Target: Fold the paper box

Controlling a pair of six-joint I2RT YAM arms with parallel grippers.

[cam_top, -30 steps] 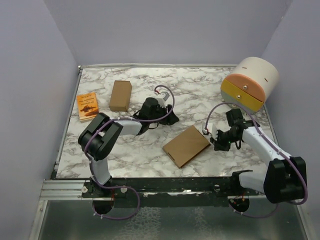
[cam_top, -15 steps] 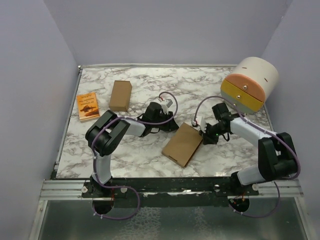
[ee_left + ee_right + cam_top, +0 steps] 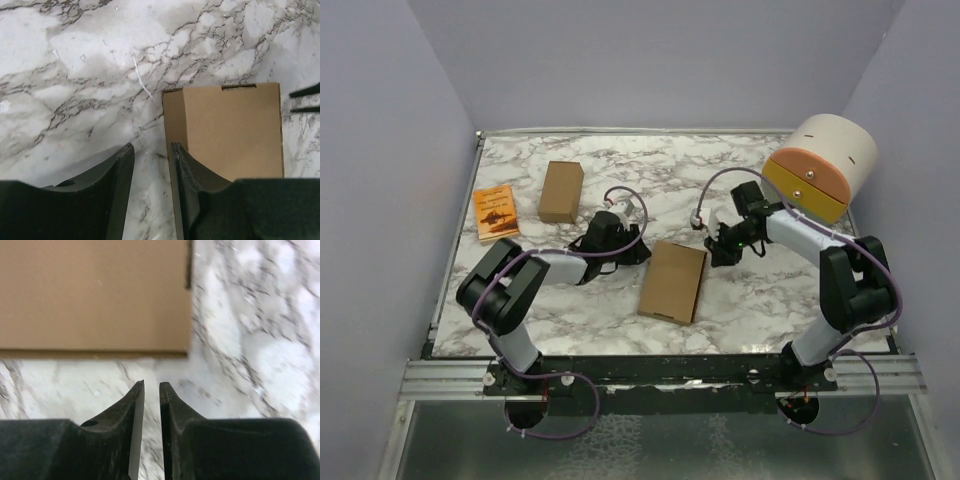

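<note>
The paper box [image 3: 672,281] is plain brown cardboard lying flat on the marble table, its long side running near to far. It also shows in the left wrist view [image 3: 232,130] and the right wrist view [image 3: 95,295]. My left gripper [image 3: 638,252] is at the box's far left corner. In the left wrist view [image 3: 152,147] its jaws are a little apart with only marble between them, and the right finger [image 3: 187,165] lies over the box's left edge. My right gripper [image 3: 713,253] is just off the box's far right corner. Its jaws [image 3: 151,386] are almost closed and empty.
A narrower ready-made brown box [image 3: 561,191] and a small orange booklet [image 3: 495,212] lie at the back left. A round white drawer unit with orange and yellow fronts [image 3: 820,165] stands at the back right. A thin white scrap [image 3: 141,82] lies on the marble.
The box has slid left and turned from a diagonal to nearly straight. My right gripper swept left and farther back beside it. My left gripper drew back to the left.
</note>
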